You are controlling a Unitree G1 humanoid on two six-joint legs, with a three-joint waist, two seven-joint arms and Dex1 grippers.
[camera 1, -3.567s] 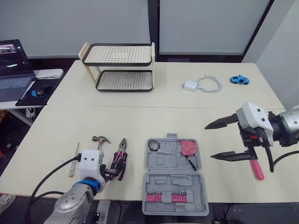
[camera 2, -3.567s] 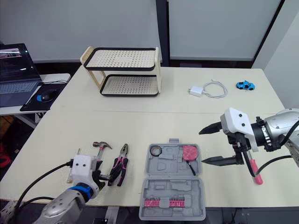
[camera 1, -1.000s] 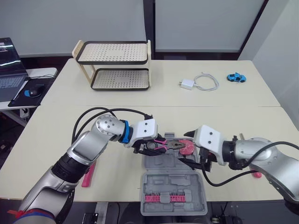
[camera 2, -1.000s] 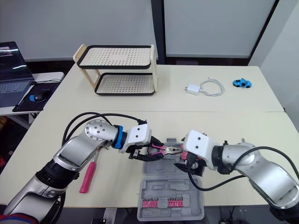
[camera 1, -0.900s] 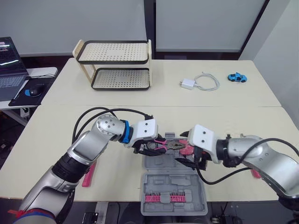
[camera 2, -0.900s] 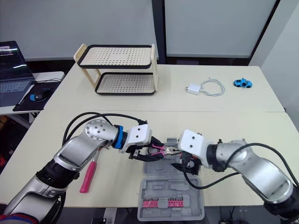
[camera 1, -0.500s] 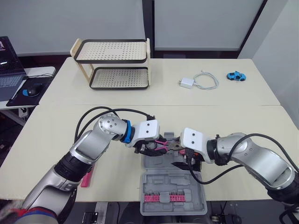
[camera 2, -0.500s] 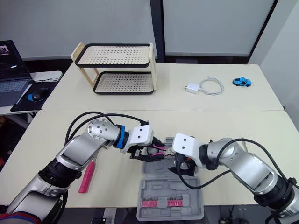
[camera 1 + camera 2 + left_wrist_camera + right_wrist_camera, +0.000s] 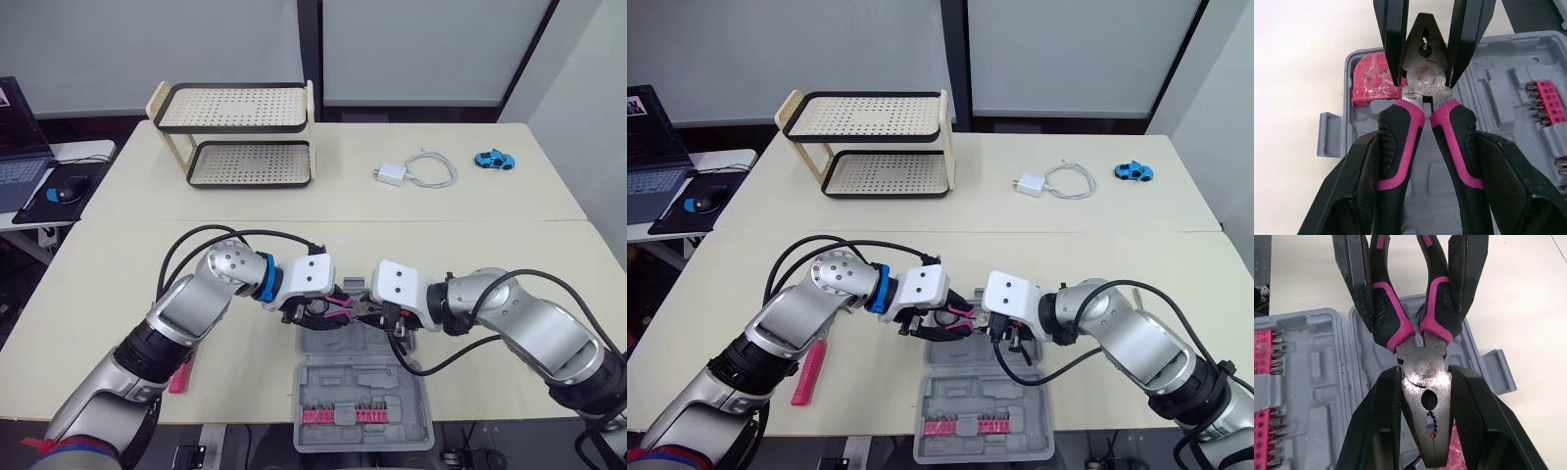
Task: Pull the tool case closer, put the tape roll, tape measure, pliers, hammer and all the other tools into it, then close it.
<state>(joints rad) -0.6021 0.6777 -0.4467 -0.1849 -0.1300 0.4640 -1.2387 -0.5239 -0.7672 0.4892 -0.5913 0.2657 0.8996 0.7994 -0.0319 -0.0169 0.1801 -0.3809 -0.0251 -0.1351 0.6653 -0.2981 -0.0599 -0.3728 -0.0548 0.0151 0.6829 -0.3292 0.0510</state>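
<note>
Cream table [image 9: 470, 245]; above open grey case [image 9: 364, 390], left gripper [image 9: 1427, 139] and right gripper [image 9: 1425, 382] clamp pink-handled pliers [image 9: 1422, 78].

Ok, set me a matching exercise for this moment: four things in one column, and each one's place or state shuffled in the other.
Things:
1 pliers
2 tool case
3 toy car
4 two-tier rack

Places or states:
A lying open at the table's near edge
B far right of the table
C far left of the table
D held by left gripper on the handles and right gripper on the head

Pairs: 1-D, 2-A, 3-B, 4-C
</note>
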